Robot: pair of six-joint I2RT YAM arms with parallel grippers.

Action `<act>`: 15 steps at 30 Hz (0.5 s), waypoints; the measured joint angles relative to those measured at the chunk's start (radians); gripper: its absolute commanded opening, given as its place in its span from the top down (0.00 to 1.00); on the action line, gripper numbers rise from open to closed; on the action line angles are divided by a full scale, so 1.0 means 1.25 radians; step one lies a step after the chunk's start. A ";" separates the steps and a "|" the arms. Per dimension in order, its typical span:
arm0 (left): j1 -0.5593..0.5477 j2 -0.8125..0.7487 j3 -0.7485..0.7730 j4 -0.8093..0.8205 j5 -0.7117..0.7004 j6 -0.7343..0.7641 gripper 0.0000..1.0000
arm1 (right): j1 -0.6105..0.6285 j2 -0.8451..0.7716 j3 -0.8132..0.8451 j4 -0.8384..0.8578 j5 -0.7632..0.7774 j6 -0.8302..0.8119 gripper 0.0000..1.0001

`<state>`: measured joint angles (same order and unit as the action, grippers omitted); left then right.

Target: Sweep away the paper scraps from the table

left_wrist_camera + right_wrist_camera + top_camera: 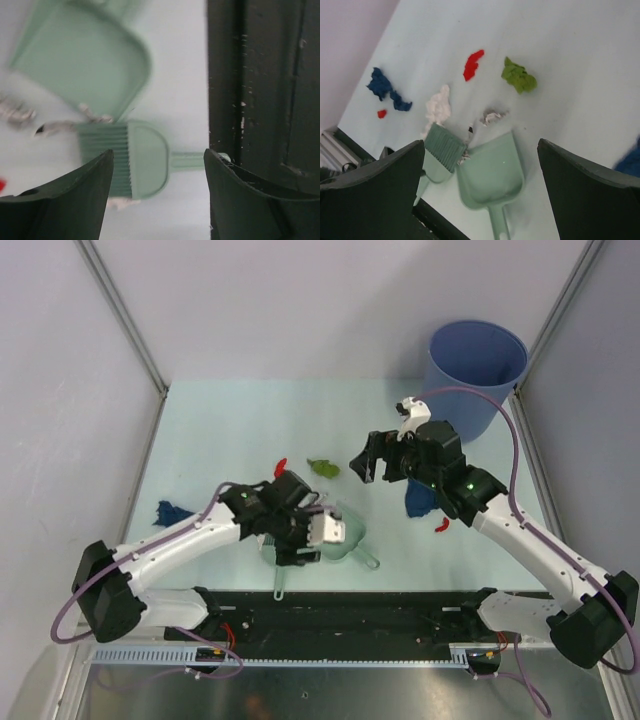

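Observation:
Paper scraps lie on the mint-green table (230,420): a green wad (322,468), a red one (281,464), a dark blue one (172,512), a blue one (420,502) under the right arm and a red one (440,525). The right wrist view shows the green (519,77), red (473,65), dark blue (385,89), white (438,107) and grey (492,117) scraps. My left gripper (325,532) is open and empty, just above the pale green brush (135,157) and dustpan (85,60). My right gripper (368,462) is open and empty, raised above the scraps.
A blue bucket (478,375) stands at the far right corner. The brush (442,150) and dustpan (492,172) lie side by side near the black front rail (265,100). Grey frame posts and pale walls close in the left, right and back.

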<state>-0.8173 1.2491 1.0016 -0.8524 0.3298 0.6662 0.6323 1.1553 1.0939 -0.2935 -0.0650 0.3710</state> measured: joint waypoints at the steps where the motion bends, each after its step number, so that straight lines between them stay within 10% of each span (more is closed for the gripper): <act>1: -0.031 0.007 -0.013 -0.002 0.016 0.027 0.23 | -0.001 0.000 -0.004 -0.011 0.001 -0.004 0.00; 15: -0.088 0.052 -0.111 -0.175 -0.045 0.577 0.00 | -0.003 -0.042 -0.067 -0.055 0.001 -0.007 0.00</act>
<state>-0.9276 1.3148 0.8623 -1.0718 0.2741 1.3880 0.6289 1.1027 1.0103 -0.3618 -0.0643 0.3618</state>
